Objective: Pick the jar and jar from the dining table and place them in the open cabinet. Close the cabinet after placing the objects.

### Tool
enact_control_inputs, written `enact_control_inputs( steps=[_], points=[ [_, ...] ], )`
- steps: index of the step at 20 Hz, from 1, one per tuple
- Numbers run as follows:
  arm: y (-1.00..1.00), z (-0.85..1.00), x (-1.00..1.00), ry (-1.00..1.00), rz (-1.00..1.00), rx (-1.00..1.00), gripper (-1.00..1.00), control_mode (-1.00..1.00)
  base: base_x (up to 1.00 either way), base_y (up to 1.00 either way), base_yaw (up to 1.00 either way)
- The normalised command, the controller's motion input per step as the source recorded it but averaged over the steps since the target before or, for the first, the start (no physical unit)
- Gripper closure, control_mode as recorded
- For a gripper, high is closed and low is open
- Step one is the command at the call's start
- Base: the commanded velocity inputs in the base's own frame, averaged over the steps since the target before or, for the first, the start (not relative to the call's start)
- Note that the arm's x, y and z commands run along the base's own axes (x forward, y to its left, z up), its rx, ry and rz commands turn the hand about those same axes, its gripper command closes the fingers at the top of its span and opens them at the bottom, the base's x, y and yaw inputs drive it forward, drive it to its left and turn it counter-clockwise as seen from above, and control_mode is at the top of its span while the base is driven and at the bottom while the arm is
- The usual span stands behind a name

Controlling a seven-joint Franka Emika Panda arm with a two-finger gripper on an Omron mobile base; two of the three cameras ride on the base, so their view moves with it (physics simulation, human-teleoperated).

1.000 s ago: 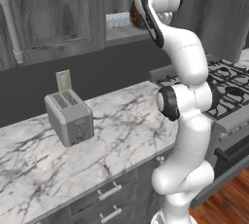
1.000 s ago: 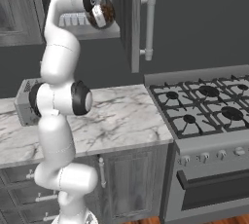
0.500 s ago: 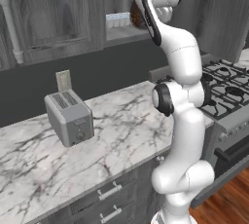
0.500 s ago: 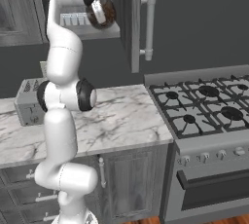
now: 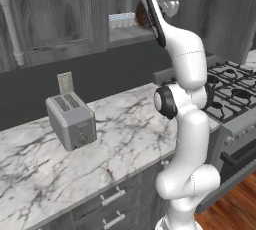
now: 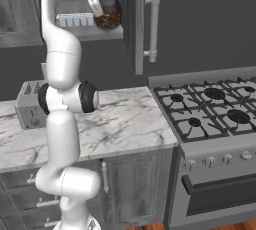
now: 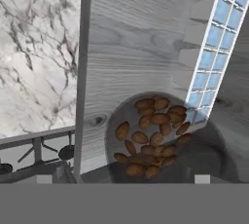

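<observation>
A clear glass jar (image 6: 108, 17) with brown nuts in it stands on the bottom shelf (image 6: 102, 32) of the open dark grey cabinet. My arm reaches up to it, and the gripper (image 6: 101, 4) is just above the jar, clear of it. In the hand view I look down on the jar (image 7: 155, 135) resting on the wood-grain shelf (image 7: 131, 43), with the gripper (image 7: 126, 179) open and its tips spread wide on either side. The arm partly hides the jar (image 5: 141, 14) in the left base view. The cabinet door (image 6: 136, 24) hangs open beside it, handle (image 6: 154, 24) facing out. The dining table is out of view.
A white pack with blue squares (image 6: 75, 20) lies on the shelf just left of the jar. Below are a marble counter (image 5: 125, 139) with a toaster (image 5: 72, 121), and a gas stove (image 6: 215, 109) to the right. A closed cabinet door (image 5: 50, 14) is to the left.
The jaws have spread wide apart and come away from the jar, which stays standing on the cabinet shelf. The arm's elbow has shifted a little; the hand is still at the shelf.
</observation>
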Motion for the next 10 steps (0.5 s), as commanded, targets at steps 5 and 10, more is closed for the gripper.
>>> enact_control_inputs(
  steps=[5, 10],
  points=[
    [0.19, -0.55, -0.76, -0.19, 0.0, 0.0, -1.0, -1.0, 0.0, 0.0, 0.0],
    [0.02, -0.63, -0.18, -0.07, 0.0, 0.0, -1.0, -1.0, 0.0, 0.0, 0.0]
  ],
)
